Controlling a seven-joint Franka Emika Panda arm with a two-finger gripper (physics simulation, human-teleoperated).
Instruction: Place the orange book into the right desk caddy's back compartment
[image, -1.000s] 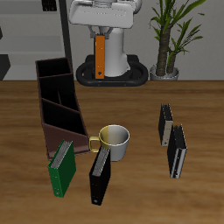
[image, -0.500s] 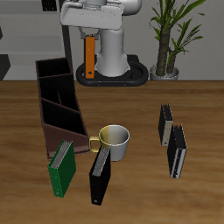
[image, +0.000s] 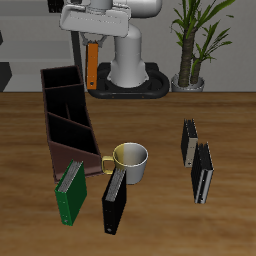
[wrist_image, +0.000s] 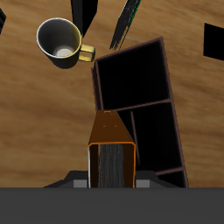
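Observation:
The orange book (image: 91, 66) hangs upright in the air, held at its top by my gripper (image: 93, 38), which is shut on it. In the wrist view the orange book (wrist_image: 111, 150) points straight down from the fingers, its brownish-grey page edge facing the camera. The right desk caddy (image: 66, 115) is a long maroon-brown box on the table, below and a little forward of the book. Its back compartment (image: 60, 79) lies just beside the book's lower end. The wrist view shows the caddy (wrist_image: 137, 96) with its dark sections mostly to the right of the book.
A white mug (image: 130, 160) with a yellow handle stands beside the caddy's front end. A green book (image: 69, 191) and a black book (image: 115, 197) lie near the table's front edge. Two more dark books (image: 197, 157) lie farther off. A potted plant (image: 195, 45) stands at the back.
The gripper has carried the orange book sideways, from in front of the robot's base to just beside the caddy's back end. Nothing else moved.

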